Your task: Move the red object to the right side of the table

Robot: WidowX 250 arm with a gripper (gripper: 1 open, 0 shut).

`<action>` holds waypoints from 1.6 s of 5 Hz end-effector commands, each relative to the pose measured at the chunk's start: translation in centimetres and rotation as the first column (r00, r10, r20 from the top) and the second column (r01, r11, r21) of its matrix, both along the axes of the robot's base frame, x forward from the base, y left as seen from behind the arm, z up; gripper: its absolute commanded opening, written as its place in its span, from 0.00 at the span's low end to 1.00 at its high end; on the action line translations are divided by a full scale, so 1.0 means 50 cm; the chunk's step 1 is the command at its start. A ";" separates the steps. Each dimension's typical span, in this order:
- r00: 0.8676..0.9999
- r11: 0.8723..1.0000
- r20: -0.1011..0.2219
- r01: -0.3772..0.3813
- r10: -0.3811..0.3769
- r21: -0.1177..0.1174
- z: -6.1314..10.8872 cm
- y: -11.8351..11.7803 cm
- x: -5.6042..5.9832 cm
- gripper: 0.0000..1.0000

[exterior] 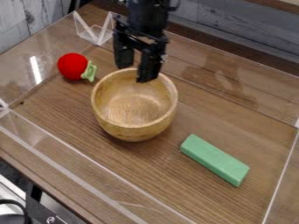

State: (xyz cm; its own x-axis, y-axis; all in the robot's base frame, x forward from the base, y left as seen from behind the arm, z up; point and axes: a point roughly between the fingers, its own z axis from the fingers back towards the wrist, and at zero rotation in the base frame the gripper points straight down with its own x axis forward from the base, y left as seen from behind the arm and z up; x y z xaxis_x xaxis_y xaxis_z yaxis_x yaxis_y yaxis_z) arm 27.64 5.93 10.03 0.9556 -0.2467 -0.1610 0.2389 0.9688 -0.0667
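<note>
The red object [73, 66] is a small round ball with a green bit on its right side, lying on the table [222, 101] at the left. My gripper [135, 63] hangs open and empty above the far rim of the wooden bowl [135, 105], to the right of the red object and apart from it. Both dark fingers point down, with a clear gap between them.
The wooden bowl stands mid-table, just right of the red object. A flat green block [214, 159] lies at the front right. Low clear acrylic walls [93, 28] border the tabletop, with a clear corner piece at the back left.
</note>
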 end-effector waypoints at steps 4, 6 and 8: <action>0.781 0.783 0.055 0.620 -0.622 0.046 -0.022 0.251 0.038 1.00; 0.761 0.763 0.057 0.646 -0.647 0.038 -0.049 0.247 0.010 1.00; 0.754 0.757 0.065 0.652 -0.653 0.042 -0.107 0.277 0.024 1.00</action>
